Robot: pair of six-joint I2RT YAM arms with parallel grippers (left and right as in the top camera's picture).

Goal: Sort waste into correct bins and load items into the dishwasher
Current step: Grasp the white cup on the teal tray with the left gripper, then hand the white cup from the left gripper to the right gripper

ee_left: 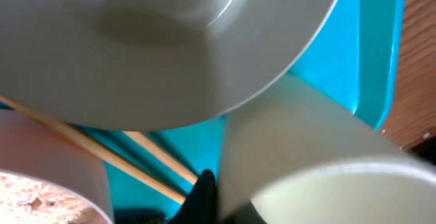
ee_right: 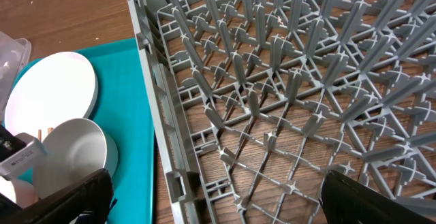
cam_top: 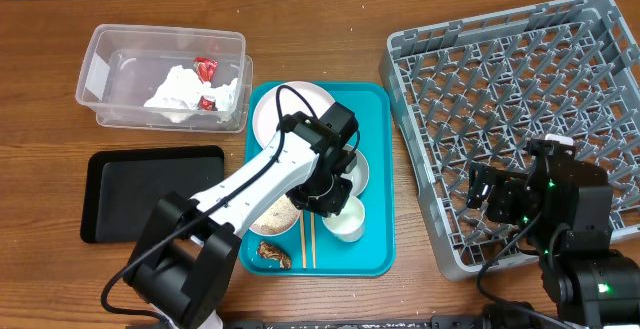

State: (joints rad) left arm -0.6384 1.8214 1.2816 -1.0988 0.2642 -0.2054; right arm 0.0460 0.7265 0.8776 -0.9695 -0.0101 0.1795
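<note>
My left gripper (cam_top: 330,201) reaches over the teal tray (cam_top: 378,169) and is shut on the wall of the small white cup (cam_top: 347,221). In the left wrist view one black finger (ee_left: 212,186) presses the cup (ee_left: 306,163) from outside, below a pale bowl (ee_left: 157,47). A bowl with rice (cam_top: 280,214), a second bowl (cam_top: 358,169), the white plate (cam_top: 290,104) and a brown scrap (cam_top: 274,253) lie on the tray. The napkin (cam_top: 185,91) and red wrappers (cam_top: 205,67) lie in the clear tub (cam_top: 100,79). My right gripper (ee_right: 218,197) is open and empty over the grey rack (cam_top: 520,79).
The black tray (cam_top: 150,194) lies left of the teal tray. Chopsticks (cam_top: 307,237) lie on the teal tray beside the cup. The rack's upright pegs (ee_right: 286,81) and its grey wall (ee_right: 153,94) stand just right of the teal tray.
</note>
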